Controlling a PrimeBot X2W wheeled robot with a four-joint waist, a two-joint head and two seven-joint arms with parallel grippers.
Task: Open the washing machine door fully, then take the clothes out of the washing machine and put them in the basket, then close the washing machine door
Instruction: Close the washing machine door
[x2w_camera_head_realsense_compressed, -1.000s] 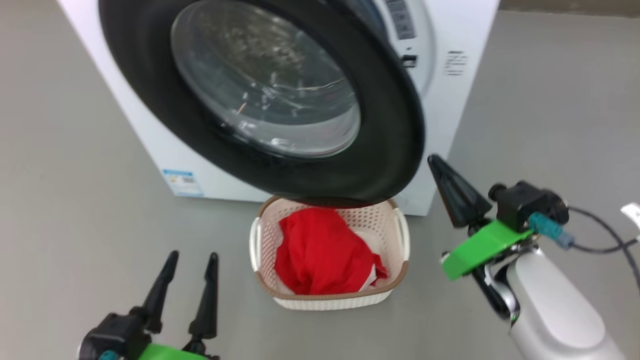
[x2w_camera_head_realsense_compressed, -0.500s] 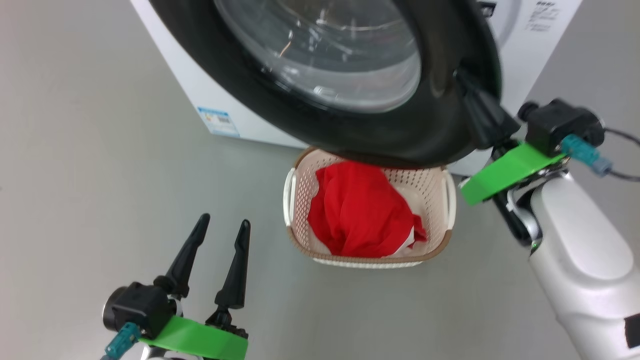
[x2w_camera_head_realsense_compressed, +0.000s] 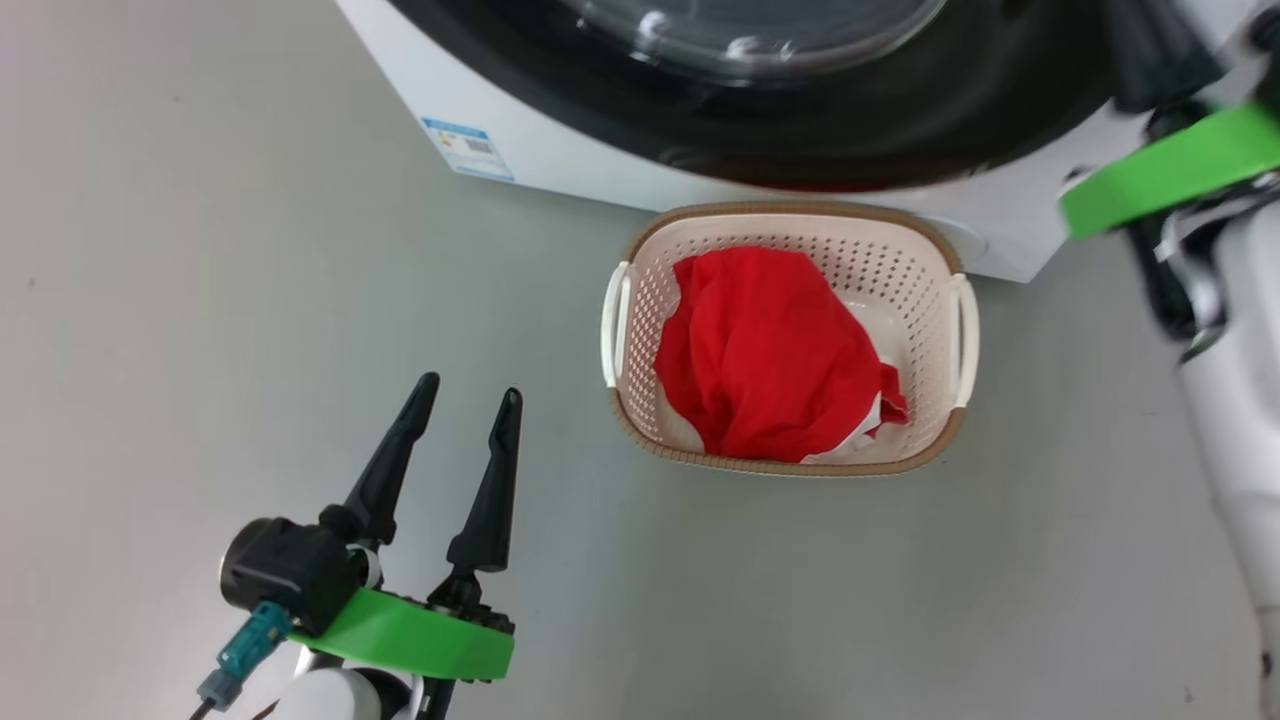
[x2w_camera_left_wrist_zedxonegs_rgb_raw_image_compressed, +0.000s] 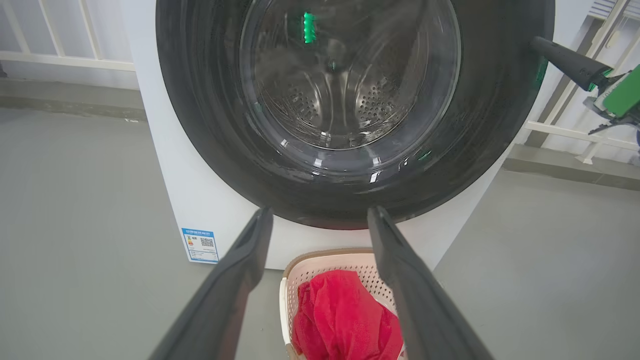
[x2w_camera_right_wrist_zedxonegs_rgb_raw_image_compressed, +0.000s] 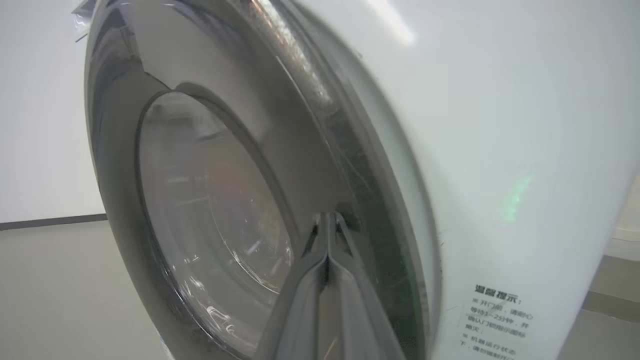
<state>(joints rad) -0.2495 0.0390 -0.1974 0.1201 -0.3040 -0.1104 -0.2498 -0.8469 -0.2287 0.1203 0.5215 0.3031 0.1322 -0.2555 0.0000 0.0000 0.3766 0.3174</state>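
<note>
White boxy front-loading washing machine; round glossy black-rimmed glass door close against it, latching untellable. Right tool: fingers pressed together, empty, tips on the door, likely pushing it shut. Left tool: spread wide, empty, parked clear. Bright red fabric clothes inside cream perforated plastic basket, below door. Tip contact: right wrist view. Bare steel drum: left wrist view.

Bare test room or lab: lone washing machine freestanding on plain grey floor, white railing behind.
</note>
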